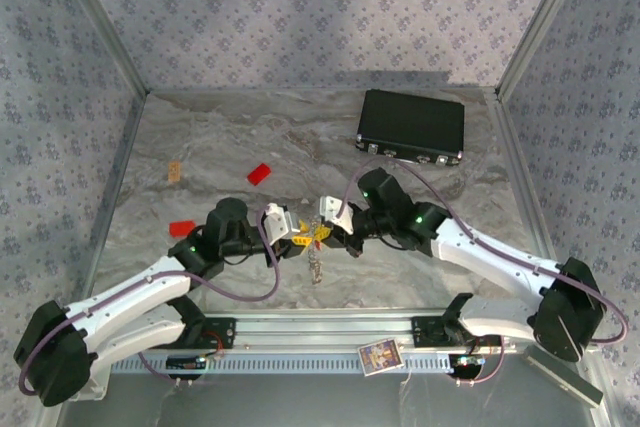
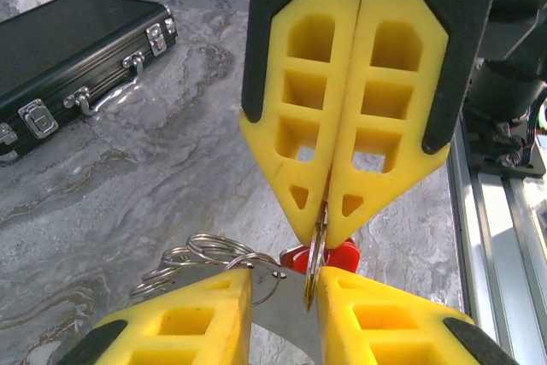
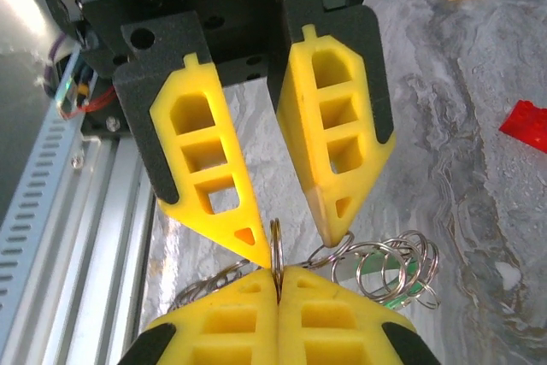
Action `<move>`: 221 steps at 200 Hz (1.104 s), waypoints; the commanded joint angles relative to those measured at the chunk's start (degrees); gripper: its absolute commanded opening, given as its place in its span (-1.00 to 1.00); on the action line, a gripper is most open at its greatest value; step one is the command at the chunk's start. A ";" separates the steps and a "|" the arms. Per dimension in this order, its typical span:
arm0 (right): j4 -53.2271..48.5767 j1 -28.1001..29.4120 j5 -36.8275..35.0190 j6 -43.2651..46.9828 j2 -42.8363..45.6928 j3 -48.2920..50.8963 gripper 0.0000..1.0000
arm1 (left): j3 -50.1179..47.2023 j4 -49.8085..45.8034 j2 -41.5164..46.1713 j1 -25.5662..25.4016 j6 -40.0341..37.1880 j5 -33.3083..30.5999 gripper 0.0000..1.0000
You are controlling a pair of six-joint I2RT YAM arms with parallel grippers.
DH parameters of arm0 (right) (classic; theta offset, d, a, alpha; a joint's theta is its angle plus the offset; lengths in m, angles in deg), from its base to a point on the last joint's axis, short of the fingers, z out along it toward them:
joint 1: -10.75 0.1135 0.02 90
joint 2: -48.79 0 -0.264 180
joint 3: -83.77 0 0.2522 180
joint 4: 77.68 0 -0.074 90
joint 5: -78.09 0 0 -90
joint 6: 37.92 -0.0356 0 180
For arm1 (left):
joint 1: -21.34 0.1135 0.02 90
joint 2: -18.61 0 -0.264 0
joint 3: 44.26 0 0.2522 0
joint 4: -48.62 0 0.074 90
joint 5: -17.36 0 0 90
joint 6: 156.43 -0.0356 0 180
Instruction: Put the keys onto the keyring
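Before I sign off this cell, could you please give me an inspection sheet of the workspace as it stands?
Surface: marbled tabletop, no spill seen.
Job's things: keyring held upright between the two grippers; wire loops bunched beside it; beaded chain trailing toward the near edge; red key head just behind the ring.
Clutter: black case, two red blocks, tan chip, card on the front rail.
Grippers: right gripper shut on the keyring; left gripper open around it.
Cables: purple cables along each arm, clear of the ring.
Surroundings: patterned walls, metal frame posts.
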 commanded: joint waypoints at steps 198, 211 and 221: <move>5.22 -1.18 -2.27 -5.13 6.27 5.45 -0.41 | 0.57 2.28 -1.16 -0.75 -0.76 5.37 -1.00; 6.18 -1.00 -2.26 -6.88 6.66 6.45 -0.41 | 0.31 2.79 -1.26 -0.81 -0.82 5.15 -1.00; 6.69 -0.92 -2.48 -7.75 6.68 6.73 -0.41 | 0.21 3.05 -1.30 -0.83 -0.65 5.04 -1.00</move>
